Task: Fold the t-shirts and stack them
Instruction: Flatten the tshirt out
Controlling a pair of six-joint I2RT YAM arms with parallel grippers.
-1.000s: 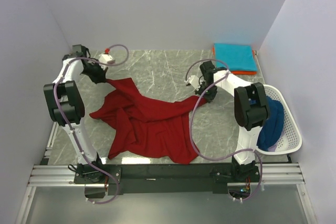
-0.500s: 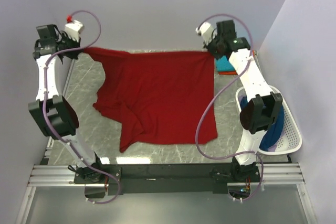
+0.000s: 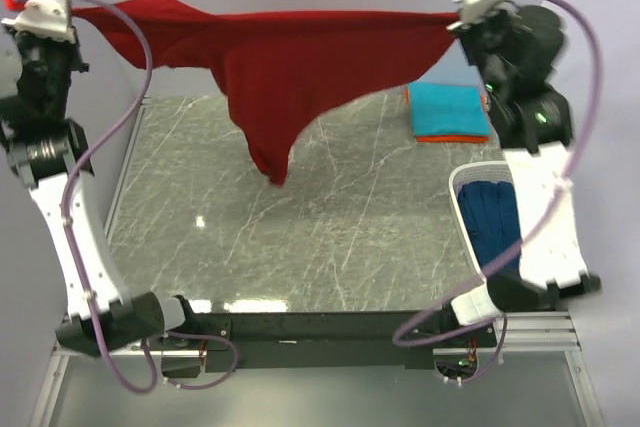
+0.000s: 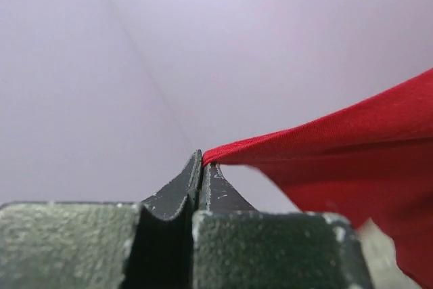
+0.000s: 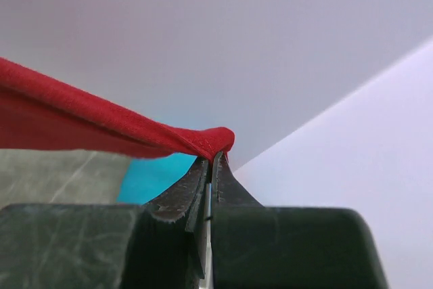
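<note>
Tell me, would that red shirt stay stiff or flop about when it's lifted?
Probably very floppy: the dark red t-shirt sags in a drooping point between its two held ends. Likely light too, since the left jaws and right jaws carry it by tiny pinches of cloth. Both pinches look tight, so slipping seems unlikely.

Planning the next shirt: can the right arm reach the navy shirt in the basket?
Probably not yet: the right pincer is shut on the dark red shirt, stretched high to the left pincer. The navy shirt lies uncovered.
</note>
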